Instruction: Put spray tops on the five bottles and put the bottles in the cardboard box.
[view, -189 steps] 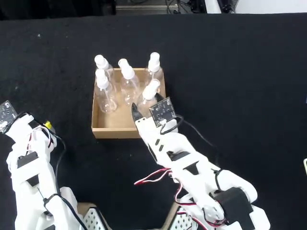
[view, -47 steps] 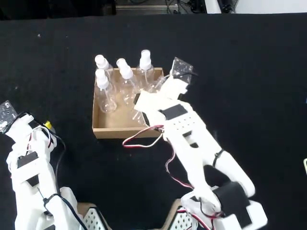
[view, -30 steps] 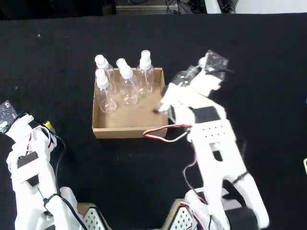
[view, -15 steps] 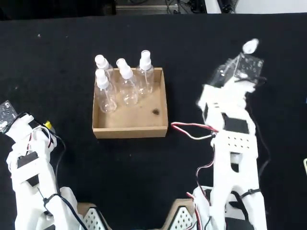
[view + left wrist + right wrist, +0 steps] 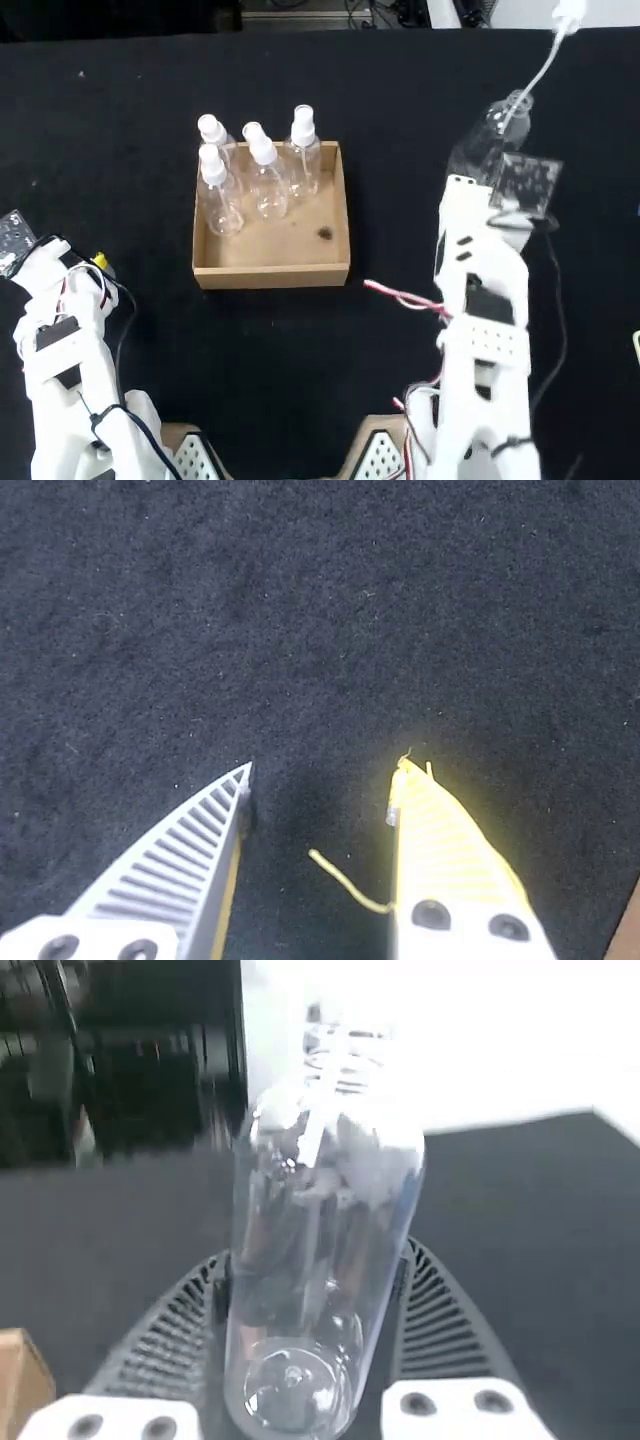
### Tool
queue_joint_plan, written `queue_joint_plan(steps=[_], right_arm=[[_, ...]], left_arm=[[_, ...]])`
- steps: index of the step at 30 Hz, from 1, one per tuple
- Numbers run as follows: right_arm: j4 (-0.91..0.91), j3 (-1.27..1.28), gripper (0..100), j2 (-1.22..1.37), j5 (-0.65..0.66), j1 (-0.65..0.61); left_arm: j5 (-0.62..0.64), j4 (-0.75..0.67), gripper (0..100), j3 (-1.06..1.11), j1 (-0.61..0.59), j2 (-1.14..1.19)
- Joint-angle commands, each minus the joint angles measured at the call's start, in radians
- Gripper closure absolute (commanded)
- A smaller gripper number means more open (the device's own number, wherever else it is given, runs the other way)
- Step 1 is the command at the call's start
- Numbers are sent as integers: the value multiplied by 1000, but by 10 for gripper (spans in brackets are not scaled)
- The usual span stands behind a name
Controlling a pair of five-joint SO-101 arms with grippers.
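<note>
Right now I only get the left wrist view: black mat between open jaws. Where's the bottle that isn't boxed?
Observer: The right jaws are shut on the clear bottle. It is held outside the cardboard box, off to the box's right.
Operator: Spray top on it?
Observer: No. The spray top is up at the far edge of the high view, and its dip tube runs down to the bottle's mouth. I can't tell what holds the top there.
</note>
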Motion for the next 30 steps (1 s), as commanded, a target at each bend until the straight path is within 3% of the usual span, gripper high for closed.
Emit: queue_joint_plan(steps=[1,12,19,30], right_arm=[[-71,35,920,-196,9,12],[-69,154,920,-628,28,-97],[-63,157,921,-651,270,-259],[301,39,921,-659,298,-425]], left_arm=[[-8,-23,798,-15,12,-29],[-8,-23,798,-15,12,-29],[-8,-23,798,-15,12,-29],[-8,-14,797,-16,12,-29]])
